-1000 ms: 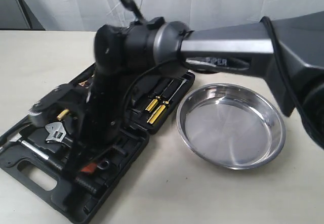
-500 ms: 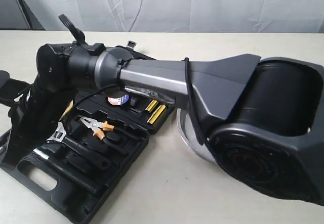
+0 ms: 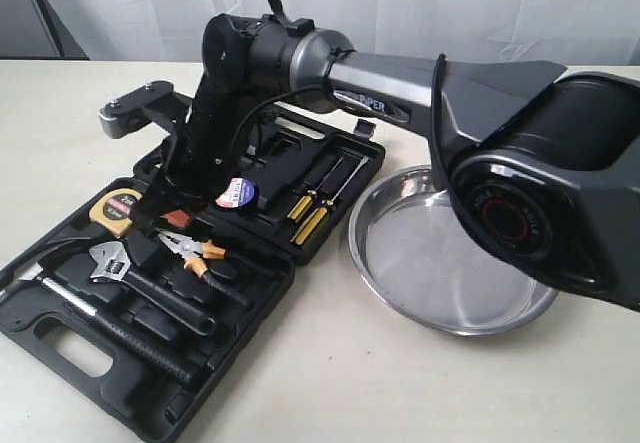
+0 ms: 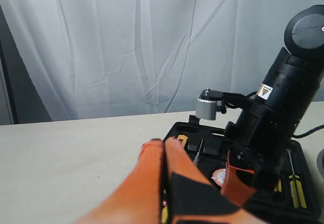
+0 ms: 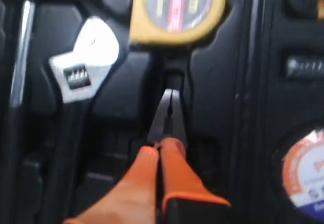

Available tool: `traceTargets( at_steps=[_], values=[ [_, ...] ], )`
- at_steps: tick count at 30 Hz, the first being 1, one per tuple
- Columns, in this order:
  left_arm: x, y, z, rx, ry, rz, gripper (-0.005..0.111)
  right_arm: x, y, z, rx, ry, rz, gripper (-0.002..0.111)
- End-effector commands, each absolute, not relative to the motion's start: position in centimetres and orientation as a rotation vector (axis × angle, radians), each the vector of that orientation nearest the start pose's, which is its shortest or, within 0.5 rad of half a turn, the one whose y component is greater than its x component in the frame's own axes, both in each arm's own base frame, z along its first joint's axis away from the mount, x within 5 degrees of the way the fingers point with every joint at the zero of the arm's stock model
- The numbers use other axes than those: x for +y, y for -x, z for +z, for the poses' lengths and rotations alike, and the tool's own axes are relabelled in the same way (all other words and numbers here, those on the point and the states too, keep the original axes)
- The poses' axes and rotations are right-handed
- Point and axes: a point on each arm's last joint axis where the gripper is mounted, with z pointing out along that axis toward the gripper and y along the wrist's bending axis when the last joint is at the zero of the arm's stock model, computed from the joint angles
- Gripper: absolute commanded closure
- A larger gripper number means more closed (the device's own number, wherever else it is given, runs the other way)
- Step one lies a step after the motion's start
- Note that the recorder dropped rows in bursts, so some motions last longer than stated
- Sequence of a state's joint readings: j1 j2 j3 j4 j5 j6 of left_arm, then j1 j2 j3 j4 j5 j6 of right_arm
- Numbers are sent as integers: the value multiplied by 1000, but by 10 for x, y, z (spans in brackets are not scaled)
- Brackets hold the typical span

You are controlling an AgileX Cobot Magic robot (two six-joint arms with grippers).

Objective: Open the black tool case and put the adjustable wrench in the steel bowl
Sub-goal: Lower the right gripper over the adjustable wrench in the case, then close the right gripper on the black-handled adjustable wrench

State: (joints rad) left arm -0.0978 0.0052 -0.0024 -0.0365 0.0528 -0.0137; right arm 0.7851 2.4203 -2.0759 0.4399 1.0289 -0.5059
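Fingers (image 5: 144,178) of the right gripper (image 3: 178,221) are pressed together with nothing between them. They hang low over the open black tool case (image 3: 255,293), and the right arm (image 3: 400,83) reaches in from 3 o'clock across the exterior view. In the right wrist view the grey nose of the orange-handled pliers (image 3: 190,248) shows just past the fingertips. Whether the fingertips touch the pliers cannot be told. The adjustable wrench (image 3: 108,261) lies in its recess in the near half of the case, at about 8 o'clock from the fingertips and near them. Its silver head is toward 11 o'clock and its black handle trails toward 4 o'clock. A yellow tape measure (image 3: 118,208) sits at 12 o'clock from the wrench head, and the hammer (image 3: 100,315) lies alongside the wrench at 7 o'clock. In the far half are a roll of tape (image 3: 237,193) and yellow-collared screwdrivers (image 3: 310,213). The steel bowl (image 3: 420,263) stands on the table (image 3: 330,383) at 3 o'clock from the case, just beside it. The arm's big joint covers the side of the bowl toward 2 o'clock. The left gripper (image 4: 162,144) also has its orange fingers shut tight and empty. It is held above the table and faces the case.
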Motion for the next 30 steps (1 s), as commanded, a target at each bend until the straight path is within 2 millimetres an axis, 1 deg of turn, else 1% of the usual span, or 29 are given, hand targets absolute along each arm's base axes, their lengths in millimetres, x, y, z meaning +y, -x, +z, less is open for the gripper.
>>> traceTargets(
  at_steps=[1,6,8,10,12,14,15,16,17,18,19,20,21,23,25,26,30],
  values=[
    [-6,-56,209,1535,-38,-126,107,392,-314,157,2469,1686,616,109],
    [-6,-56,209,1535,-38,-126,107,414,-296,158,2394,1696,574,109],
    [-6,-56,209,1535,-38,-126,107,421,-287,158,2367,1719,572,107],
    [-6,-56,209,1535,-38,-126,107,427,-281,158,2333,1727,548,96],
    [-6,-56,209,1535,-38,-126,107,430,-282,157,2342,1663,491,78],
    [-6,-56,209,1535,-38,-126,107,428,-287,157,2361,1600,413,56],
    [-6,-56,209,1535,-38,-126,107,428,-289,155,2376,1578,389,48],
    [-6,-56,209,1535,-38,-126,107,426,-291,154,2399,1545,351,44],
    [-6,-56,209,1535,-38,-126,107,426,-291,151,2406,1544,347,46],
    [-6,-56,209,1535,-38,-126,107,427,-291,146,2422,1546,354,55],
    [-6,-56,209,1535,-38,-126,107,427,-290,145,2429,1545,362,59],
    [-6,-56,209,1535,-38,-126,107,429,-287,137,2441,1561,359,67],
    [-6,-56,209,1535,-38,-126,107,430,-285,134,2443,1569,357,68],
    [-6,-56,209,1535,-38,-126,107,433,-281,133,2452,1579,380,65],
    [-6,-56,209,1535,-38,-126,107,433,-280,134,2458,1575,393,56],
    [-6,-56,209,1535,-38,-126,107,432,-280,134,2462,1579,391,55],
    [-6,-56,209,1535,-38,-126,107,431,-276,136,2502,1592,415,55]
  ],
)
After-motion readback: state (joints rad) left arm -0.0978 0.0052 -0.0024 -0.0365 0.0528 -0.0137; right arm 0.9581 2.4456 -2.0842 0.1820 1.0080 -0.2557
